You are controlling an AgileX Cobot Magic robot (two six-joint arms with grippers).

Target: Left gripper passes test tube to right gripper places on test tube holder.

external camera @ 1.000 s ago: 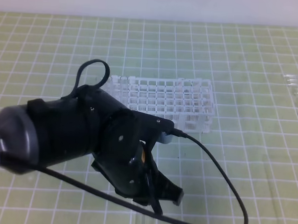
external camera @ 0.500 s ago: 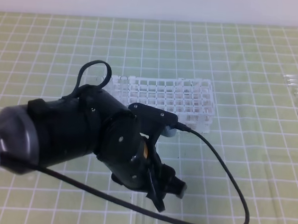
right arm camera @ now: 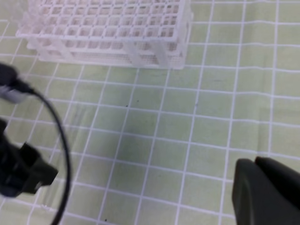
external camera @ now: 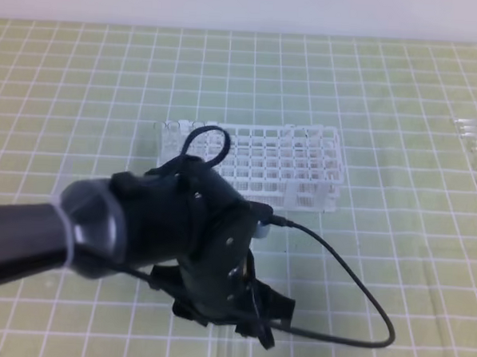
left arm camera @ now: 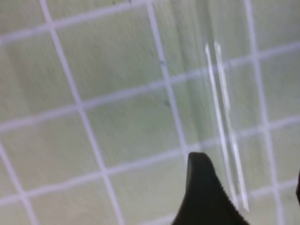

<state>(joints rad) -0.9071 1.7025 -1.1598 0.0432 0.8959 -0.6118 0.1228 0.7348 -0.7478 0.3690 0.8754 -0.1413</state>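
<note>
The test tube (left arm camera: 226,126) lies flat on the green grid mat, a slim clear tube that shows in the left wrist view. My left gripper (left arm camera: 253,197) hangs over it, open, with one black finger (left arm camera: 204,192) just left of the tube's near end and the other at the frame's right edge. From the high view the left gripper (external camera: 243,315) is low at the front, below the white test tube holder (external camera: 259,160). My right gripper (right arm camera: 255,164) is shut and empty, at the lower right of its own view, well short of the test tube holder (right arm camera: 108,28).
A black cable (external camera: 352,300) loops from the left wrist across the mat to the right. More clear tubes (external camera: 476,147) lie at the far right edge. In the right wrist view, the left gripper (right arm camera: 23,176) and its cable (right arm camera: 58,136) fill the left side.
The left jaws are still open. The left arm has swung so its wrist sits further right and lower, in front of the holder.
</note>
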